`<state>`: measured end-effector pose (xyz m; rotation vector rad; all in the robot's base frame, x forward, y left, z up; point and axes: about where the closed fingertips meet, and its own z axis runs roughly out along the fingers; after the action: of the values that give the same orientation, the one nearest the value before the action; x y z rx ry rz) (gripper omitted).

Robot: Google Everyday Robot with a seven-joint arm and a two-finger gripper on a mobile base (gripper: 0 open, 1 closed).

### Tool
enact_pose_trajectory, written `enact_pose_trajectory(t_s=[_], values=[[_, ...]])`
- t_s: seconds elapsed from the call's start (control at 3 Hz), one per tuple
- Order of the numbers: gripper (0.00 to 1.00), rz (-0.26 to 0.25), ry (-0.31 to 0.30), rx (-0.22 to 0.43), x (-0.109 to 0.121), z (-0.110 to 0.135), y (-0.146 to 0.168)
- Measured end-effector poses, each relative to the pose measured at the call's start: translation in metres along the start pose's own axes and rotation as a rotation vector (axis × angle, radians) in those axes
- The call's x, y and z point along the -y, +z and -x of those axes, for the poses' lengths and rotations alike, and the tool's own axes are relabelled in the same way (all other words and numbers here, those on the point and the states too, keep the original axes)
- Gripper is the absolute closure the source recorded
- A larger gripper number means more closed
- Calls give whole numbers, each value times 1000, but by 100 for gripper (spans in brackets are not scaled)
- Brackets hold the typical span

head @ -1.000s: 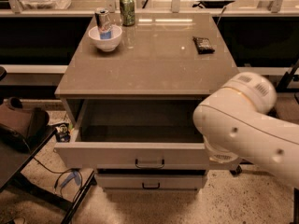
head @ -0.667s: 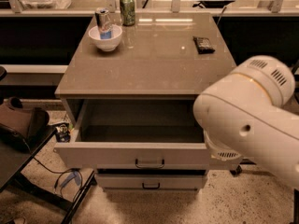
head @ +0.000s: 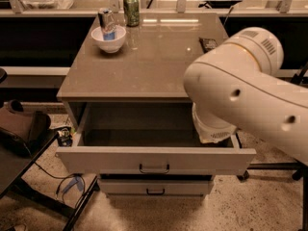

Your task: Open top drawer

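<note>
Top drawer: stood pulled out beneath table top. Arm: covered its right end. Gripper: out of sight, grip untellable.

A white bowl is sitting near the far left corner of the surface, with a silver-blue can standing in it. A green can is standing just behind, near the back edge. A small dark flat object is lying by the right edge. A brown bag is resting at left, and cables are trailing on the speckled floor.
</note>
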<state>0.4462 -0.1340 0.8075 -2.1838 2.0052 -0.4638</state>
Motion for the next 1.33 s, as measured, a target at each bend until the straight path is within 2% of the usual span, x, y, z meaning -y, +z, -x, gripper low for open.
enact_pose_trajectory(t_s=[0.33, 1.33], values=[[100, 13, -29, 26, 15, -2, 21], [100, 66, -13, 85, 52, -33, 123]])
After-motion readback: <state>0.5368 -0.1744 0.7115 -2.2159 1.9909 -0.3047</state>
